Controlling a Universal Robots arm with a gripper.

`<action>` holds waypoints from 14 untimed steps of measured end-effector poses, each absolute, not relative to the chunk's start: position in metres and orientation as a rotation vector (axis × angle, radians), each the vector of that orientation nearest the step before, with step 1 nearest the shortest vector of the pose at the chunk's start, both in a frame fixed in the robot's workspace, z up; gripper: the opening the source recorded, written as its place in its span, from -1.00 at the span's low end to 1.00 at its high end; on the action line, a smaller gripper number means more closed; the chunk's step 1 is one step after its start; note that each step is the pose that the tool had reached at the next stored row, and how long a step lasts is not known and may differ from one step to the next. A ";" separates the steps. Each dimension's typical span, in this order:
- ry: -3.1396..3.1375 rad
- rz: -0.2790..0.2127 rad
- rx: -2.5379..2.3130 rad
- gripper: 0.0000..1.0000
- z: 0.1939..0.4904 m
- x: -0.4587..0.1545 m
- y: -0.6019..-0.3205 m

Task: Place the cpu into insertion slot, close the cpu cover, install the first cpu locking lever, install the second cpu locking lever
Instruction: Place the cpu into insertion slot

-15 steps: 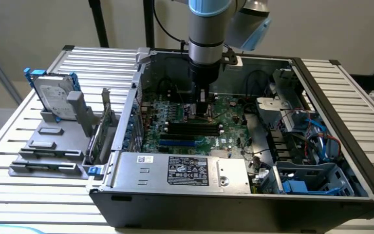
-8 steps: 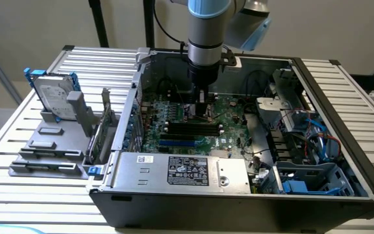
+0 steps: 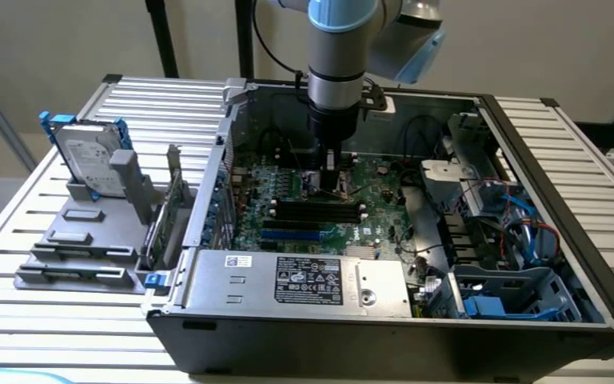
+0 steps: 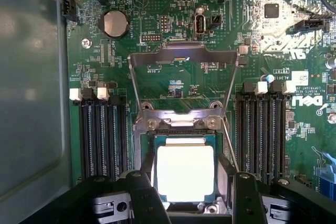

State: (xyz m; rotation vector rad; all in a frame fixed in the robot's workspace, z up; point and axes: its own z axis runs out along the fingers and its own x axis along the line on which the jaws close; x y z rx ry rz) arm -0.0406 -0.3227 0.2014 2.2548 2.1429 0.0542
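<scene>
The cpu [image 4: 185, 171], a pale silvery square, lies flat in the insertion slot [image 4: 184, 139] on the green motherboard [image 4: 157, 3]. Behind it the cpu cover [image 4: 181, 56], a thin grey windowed frame, stands swung up on its hinge. A thin wire locking lever [image 4: 230, 145] runs beside the slot, unlatched. My gripper [image 4: 194, 198] hovers just over the chip, open. Its black fingers [image 4: 144, 198] straddle the cpu with a gap on one side, and nothing is gripped. In the exterior view the gripper [image 3: 332, 186] reaches straight down into the open computer case [image 3: 563, 240].
Black memory slots [image 4: 100, 135] flank the socket on both sides. A grey power supply [image 3: 297, 280] fills the case's near edge, with cables and a blue drive bay [image 3: 499, 296] at the exterior view's right. A hard drive [image 3: 89, 156] stands in a grey holder on the slatted table.
</scene>
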 end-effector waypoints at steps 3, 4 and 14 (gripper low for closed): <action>2.141 0.050 2.253 0.10 0.201 -0.041 -0.322; 2.141 0.049 2.253 0.10 0.200 -0.041 -0.322; 2.141 0.049 2.252 0.10 0.199 -0.042 -0.320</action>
